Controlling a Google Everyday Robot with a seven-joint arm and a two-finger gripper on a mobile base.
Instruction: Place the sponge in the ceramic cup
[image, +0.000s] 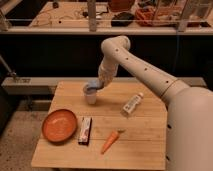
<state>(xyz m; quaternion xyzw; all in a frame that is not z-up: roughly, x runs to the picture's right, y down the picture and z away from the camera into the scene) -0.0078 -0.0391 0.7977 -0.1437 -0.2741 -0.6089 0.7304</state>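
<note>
The small white ceramic cup (90, 97) stands upright near the back left of the wooden table (145, 140). Right over its mouth sits the light-blue sponge (92, 86), touching or just above the rim. My gripper (96, 85) comes down from the white arm at the sponge, directly above the cup. How deep the sponge sits in the cup is hidden.
An orange bowl (59, 125) rests at the front left. Beside it lies a flat snack packet (85, 130), then a carrot (110, 141). A white labelled bottle (132, 104) lies to the right of the cup. My arm's bulk fills the right side.
</note>
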